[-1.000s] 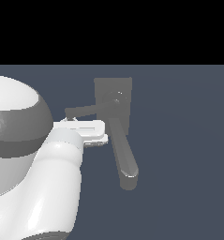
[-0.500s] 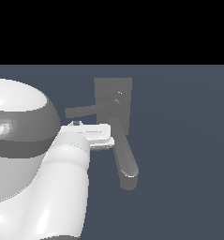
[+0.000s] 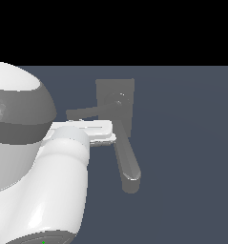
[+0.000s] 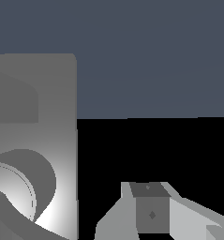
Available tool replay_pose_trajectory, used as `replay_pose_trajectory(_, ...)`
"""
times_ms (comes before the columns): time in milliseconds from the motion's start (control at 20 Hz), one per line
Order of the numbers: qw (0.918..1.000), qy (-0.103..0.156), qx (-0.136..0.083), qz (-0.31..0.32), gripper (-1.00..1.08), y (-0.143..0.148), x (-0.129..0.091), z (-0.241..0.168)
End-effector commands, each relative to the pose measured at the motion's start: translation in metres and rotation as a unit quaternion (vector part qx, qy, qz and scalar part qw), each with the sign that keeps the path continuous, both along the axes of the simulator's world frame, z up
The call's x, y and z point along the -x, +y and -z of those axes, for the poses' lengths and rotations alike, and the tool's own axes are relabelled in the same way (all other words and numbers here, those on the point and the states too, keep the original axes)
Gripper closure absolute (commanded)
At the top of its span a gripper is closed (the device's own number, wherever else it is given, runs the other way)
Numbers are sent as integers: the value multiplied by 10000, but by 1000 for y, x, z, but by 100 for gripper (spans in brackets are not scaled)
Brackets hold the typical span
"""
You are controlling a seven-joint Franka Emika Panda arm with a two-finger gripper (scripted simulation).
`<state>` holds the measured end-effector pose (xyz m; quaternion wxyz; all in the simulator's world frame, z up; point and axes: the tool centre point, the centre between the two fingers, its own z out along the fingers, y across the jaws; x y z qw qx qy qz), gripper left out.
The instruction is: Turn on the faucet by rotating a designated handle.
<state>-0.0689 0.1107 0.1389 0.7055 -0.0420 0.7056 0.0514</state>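
Observation:
The dull grey faucet (image 3: 127,88) stands on a square base plate with a round hub (image 3: 119,100). Its thick spout (image 3: 127,164) runs toward the camera. The handle (image 3: 84,113), a thin flat bar, sticks out from the hub toward the exterior view's left. My gripper (image 3: 110,136) is the white hand just below the handle, right against the spout's upper part, and whether it touches I cannot tell. In the wrist view the base plate (image 4: 43,117) and hub (image 4: 15,187) sit close beside the gripper (image 4: 153,213). Its fingers are not clear enough to read as open or shut.
My own white and grey arm (image 3: 29,157) fills the exterior view's left foreground and hides the floor there. Plain blue-grey ground (image 3: 187,143) surrounds the faucet, with no other objects showing.
The hand has edged slightly toward the exterior view's right, nearer the spout and hub. Handle and spout look unmoved.

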Motion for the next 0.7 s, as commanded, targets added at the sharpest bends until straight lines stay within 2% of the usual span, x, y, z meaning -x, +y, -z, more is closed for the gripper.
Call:
replay_pose_trajectory(0,10000,1,0,0,108,1,0,-9)
replay_pose_trajectory(500,10000,3,1,3,108,5,1,-43)
replay_pose_trajectory(650,10000,52,5,-5,108,4,1,-38)
